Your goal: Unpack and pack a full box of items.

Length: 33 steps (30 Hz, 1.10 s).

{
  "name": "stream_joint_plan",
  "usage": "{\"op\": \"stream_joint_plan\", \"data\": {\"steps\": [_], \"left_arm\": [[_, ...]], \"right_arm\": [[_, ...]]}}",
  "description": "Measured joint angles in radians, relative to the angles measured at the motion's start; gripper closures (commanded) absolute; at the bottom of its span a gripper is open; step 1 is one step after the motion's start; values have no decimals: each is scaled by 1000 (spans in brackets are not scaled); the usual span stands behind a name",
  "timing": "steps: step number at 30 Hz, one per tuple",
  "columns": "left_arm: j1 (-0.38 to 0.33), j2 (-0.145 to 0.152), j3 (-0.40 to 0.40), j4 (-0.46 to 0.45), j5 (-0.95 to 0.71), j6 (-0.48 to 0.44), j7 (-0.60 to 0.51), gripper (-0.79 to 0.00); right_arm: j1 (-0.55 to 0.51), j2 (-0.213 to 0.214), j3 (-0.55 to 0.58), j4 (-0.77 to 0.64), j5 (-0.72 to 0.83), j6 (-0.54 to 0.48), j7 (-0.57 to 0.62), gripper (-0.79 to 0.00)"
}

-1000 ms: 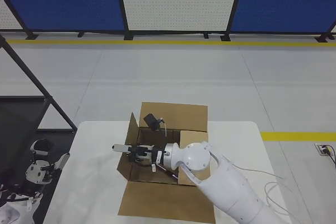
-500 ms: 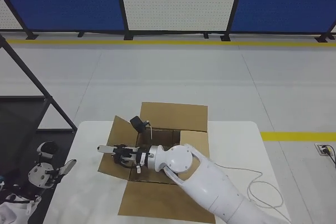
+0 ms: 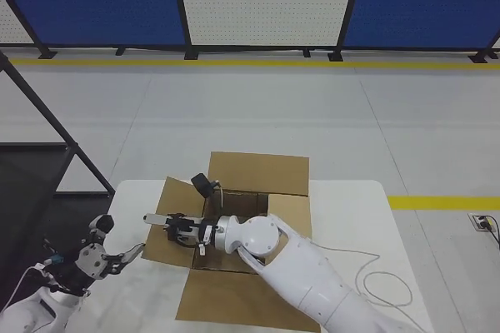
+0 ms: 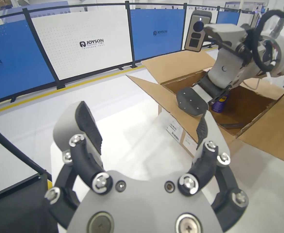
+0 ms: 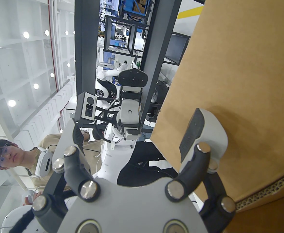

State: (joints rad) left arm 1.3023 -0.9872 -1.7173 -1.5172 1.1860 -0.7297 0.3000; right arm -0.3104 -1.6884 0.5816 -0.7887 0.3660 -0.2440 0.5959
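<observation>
An open cardboard box [image 3: 258, 173] stands on the white table [image 3: 350, 225]. My right gripper [image 3: 161, 221] is open at the box's left flap [image 3: 171, 246]; one of its fingers [image 5: 195, 132] lies flat against the flap's cardboard [image 5: 229, 73], and the flap's edge runs between the two fingers. The left wrist view shows that gripper [image 4: 193, 100] low over the folded-out flap [image 4: 156, 90]. Inside the box are a blue item [image 4: 219, 101] and a thin black item [image 4: 231, 124]. My left gripper [image 4: 144, 124] is open and holds nothing, over the table's left edge [image 3: 125, 254].
A black metal frame [image 3: 33, 108] and a dark surface stand left of the table. The box's front flap [image 3: 242, 304] lies folded out towards me, the rear flap away from me. White labels [image 4: 176, 128] are on the box's left side. Bare table lies right of the box.
My right gripper moved left and pushed the left flap outward and down. My left arm moved right and slightly down, over the table's left edge.
</observation>
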Motion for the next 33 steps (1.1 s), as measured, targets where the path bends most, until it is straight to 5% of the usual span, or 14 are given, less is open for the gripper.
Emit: {"op": "stream_joint_plan", "data": {"steps": [15, 33], "left_arm": [[-31, -3, 56, 54, 103, 81, -10, -785], [-105, -11, 168, 143, 205, 108, -25, -785]], "right_arm": [[-48, 17, 89, -50, -81, -51, 6, -785], [-308, 137, 345, -408, -249, -20, 28, -785]]}}
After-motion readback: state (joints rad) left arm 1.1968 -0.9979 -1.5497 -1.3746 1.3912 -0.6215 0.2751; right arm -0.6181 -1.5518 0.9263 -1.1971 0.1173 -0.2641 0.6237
